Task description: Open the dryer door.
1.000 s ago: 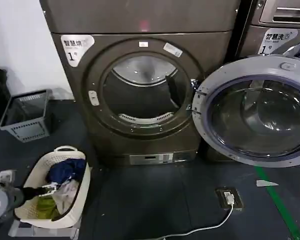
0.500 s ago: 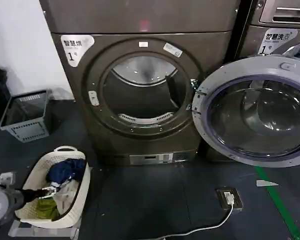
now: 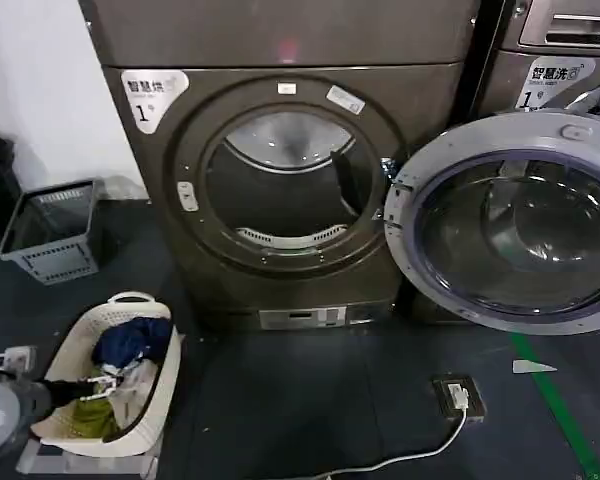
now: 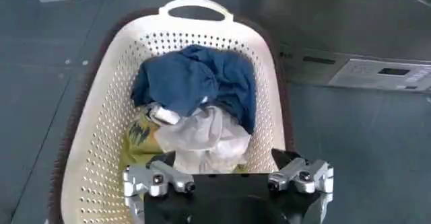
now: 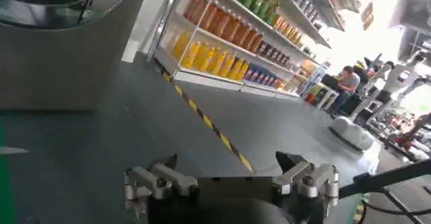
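Dryer door point(image 3: 510, 220): swung fully open, well right of the left gripper point(image 4: 225, 168).
Left gripper: released, poised over the laundry basket point(image 4: 101, 158).
Right gripper point(image 5: 229, 168): released, nothing held.

1. The dryer door point(image 3: 510, 225) stands swung wide, so the drum mouth point(image 3: 285, 190) is unblocked — open floor lies before it.
2. Under the left gripper point(image 4: 225, 161), heaped clothes point(image 4: 195, 91) fill the laundry basket point(image 4: 101, 144) — its fingertips spread above them.

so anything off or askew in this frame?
Nothing damaged or spilled. The dryer door is swung fully open. A loose white cable trails from the floor socket. The left gripper hangs open over the laundry basket.
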`<state>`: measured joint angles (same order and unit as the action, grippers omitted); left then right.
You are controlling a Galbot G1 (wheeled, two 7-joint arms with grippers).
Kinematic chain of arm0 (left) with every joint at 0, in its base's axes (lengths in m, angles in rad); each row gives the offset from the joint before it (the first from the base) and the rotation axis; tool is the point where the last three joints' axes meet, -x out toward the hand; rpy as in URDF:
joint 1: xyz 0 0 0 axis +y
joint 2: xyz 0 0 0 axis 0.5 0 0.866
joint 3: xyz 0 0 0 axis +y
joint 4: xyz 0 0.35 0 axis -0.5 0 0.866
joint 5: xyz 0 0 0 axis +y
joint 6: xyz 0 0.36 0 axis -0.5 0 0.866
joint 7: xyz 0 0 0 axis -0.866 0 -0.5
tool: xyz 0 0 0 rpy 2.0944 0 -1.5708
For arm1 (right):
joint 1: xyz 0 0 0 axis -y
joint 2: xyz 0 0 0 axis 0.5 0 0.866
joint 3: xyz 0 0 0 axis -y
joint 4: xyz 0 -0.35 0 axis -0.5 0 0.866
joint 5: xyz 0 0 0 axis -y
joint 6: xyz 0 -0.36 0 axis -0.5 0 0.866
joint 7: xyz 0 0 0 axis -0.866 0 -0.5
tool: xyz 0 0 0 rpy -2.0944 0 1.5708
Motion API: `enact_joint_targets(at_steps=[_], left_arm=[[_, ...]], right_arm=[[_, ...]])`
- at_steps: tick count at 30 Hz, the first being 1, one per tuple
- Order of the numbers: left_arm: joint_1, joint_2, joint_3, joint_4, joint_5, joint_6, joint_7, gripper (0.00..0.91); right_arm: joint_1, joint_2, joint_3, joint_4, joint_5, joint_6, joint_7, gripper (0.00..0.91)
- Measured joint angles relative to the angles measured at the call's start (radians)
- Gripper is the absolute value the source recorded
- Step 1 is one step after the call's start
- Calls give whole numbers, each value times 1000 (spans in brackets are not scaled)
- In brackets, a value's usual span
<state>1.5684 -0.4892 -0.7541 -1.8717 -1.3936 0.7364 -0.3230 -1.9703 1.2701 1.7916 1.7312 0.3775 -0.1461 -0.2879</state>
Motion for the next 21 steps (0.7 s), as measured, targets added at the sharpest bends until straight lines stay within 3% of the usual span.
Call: enact_joint_targets(at_steps=[21], left_arm=[[17,8,-30,-4,-2,0,1,907]], right_arm=[[7,23,11,-33,-35,6,88,907]])
